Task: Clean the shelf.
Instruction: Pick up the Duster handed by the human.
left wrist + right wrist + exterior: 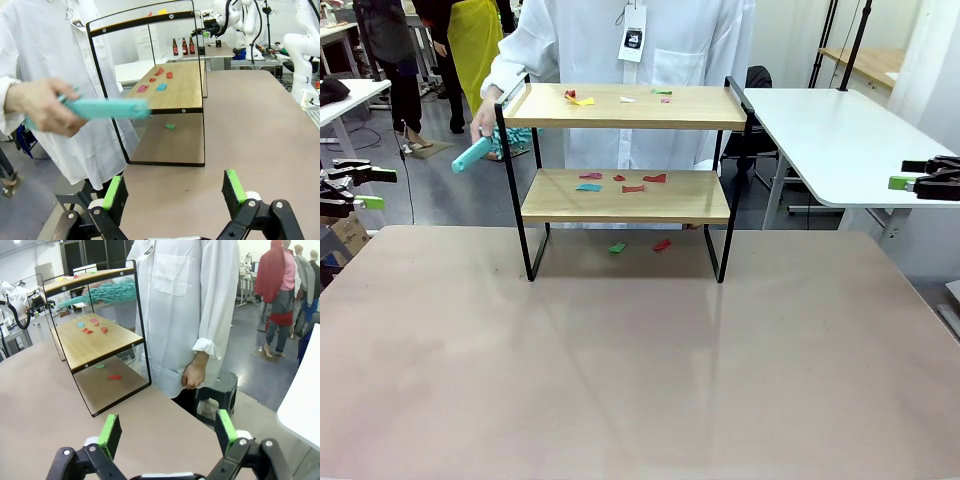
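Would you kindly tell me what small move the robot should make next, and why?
Probably the left gripper should ease toward the teal fluffy duster that the person's hand holds out beside the black-framed two-tier wooden shelf: its jaws stand open and empty, and small coloured scraps lie on both boards.

The front view looks head-on across the pale pinkish tabletop (640, 380) at the two-tier light-wood, black-framed shelf (560, 196); each wrist view, nearer, sees the same shelf obliquely from an opposite end.
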`<state>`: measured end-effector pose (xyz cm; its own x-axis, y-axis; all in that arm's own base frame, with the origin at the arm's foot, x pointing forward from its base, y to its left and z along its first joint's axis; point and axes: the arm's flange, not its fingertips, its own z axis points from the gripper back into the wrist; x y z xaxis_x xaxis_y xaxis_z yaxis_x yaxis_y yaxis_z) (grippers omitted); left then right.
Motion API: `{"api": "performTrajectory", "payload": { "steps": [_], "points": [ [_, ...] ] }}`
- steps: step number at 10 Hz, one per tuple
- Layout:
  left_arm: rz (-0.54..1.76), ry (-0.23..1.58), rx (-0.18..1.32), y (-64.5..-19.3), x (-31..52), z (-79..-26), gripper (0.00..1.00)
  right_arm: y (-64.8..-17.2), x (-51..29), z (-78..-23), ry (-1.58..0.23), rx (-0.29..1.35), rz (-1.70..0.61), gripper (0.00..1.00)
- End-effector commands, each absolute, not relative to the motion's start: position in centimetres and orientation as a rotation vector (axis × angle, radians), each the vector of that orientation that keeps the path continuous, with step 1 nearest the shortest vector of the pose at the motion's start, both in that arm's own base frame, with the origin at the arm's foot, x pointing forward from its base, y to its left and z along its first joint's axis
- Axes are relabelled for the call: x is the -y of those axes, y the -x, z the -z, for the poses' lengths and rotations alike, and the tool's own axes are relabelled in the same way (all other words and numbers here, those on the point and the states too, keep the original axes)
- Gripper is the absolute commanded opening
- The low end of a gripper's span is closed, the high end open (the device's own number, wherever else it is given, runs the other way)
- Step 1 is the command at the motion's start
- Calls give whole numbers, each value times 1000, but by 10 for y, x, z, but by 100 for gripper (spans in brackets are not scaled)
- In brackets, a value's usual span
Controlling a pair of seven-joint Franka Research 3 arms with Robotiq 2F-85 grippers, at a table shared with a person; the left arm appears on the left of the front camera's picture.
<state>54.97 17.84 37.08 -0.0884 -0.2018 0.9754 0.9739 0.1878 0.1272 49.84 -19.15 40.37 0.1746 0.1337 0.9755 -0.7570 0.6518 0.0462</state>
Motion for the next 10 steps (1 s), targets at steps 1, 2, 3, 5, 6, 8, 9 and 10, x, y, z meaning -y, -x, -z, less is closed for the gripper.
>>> {"api": "performTrajectory", "payload": {
  "steps": [1, 2, 3, 5, 6, 8, 9, 10],
  "points": [
    [1223, 867, 1233, -550, -178, -372, 100, -497, 193, -407, -605, 1242, -693, 100],
    [1223, 867, 1233, -550, -178, -372, 100, -497, 193, -407, -605, 1242, -693, 100],
    [1223, 867, 1233, -550, -178, -372, 100, -497, 193, -407, -605, 1242, -693, 100],
    [1223, 867, 1233, -550, -178, -372, 100, -497, 193, -407, -605, 1242, -693, 100],
    [1223, 867, 1233, -550, -178, -372, 100, -497, 193, -407, -605, 1242, -693, 100],
    [1223, 867, 1233, -550, -178, -372, 100, -497, 193, -407, -605, 1242, -693, 100],
    [1223, 867, 1233, -550, -178, -372, 100, -497, 193, -407, -605, 1242, -693, 100],
    [1223, 867, 1233, -550, -178, -372, 100, -497, 193, -407, -605, 1242, -693, 100]
  ]
}}
